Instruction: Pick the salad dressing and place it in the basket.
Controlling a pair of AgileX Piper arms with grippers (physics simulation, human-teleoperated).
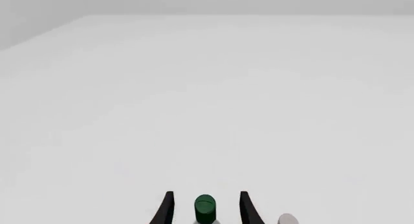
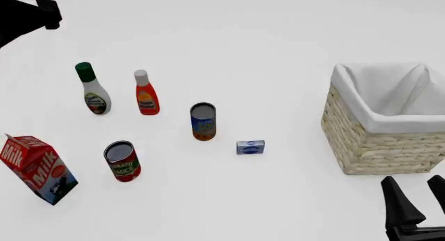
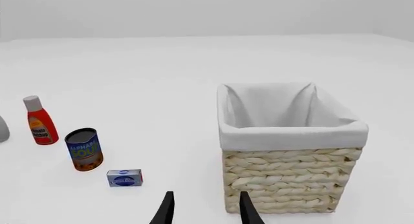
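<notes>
Left gripper [image 1: 205,199] is hanging with its two dark fingers spread wide and gripping nothing. In its wrist view the green cap of the salad dressing [image 1: 204,209] is showing in the gap between them, touching neither. In the front view the left arm [image 2: 22,14] is sitting at about 10 o'clock of the scene, up past the bottle and well apart from it. Right gripper [image 2: 411,186] is hovering at about 5 o'clock, its jaws likewise spread wide and carrying nothing, just on the near side of the basket [image 2: 361,142].

That basket, woven and straw-coloured with a white cloth lining folded over its rim, is standing upright at 3 o'clock. The right wrist view is showing its inside holding only the lining.

A red milk carton [image 2: 38,170] is standing upright at 8 o'clock. The salad dressing [image 2: 94,92], white with a dark oval label, is standing upright at 10 o'clock, well apart from the basket. At its 3 o'clock, near but apart from it, a red bottle [image 2: 146,95] with a white cap is standing. A blue can [image 2: 203,121] is standing near the middle, and a red can [image 2: 122,161] is sitting at that can's 8 o'clock. A small blue box [image 2: 250,147] is lying at the blue can's 4 o'clock, between the cans and the basket.
</notes>
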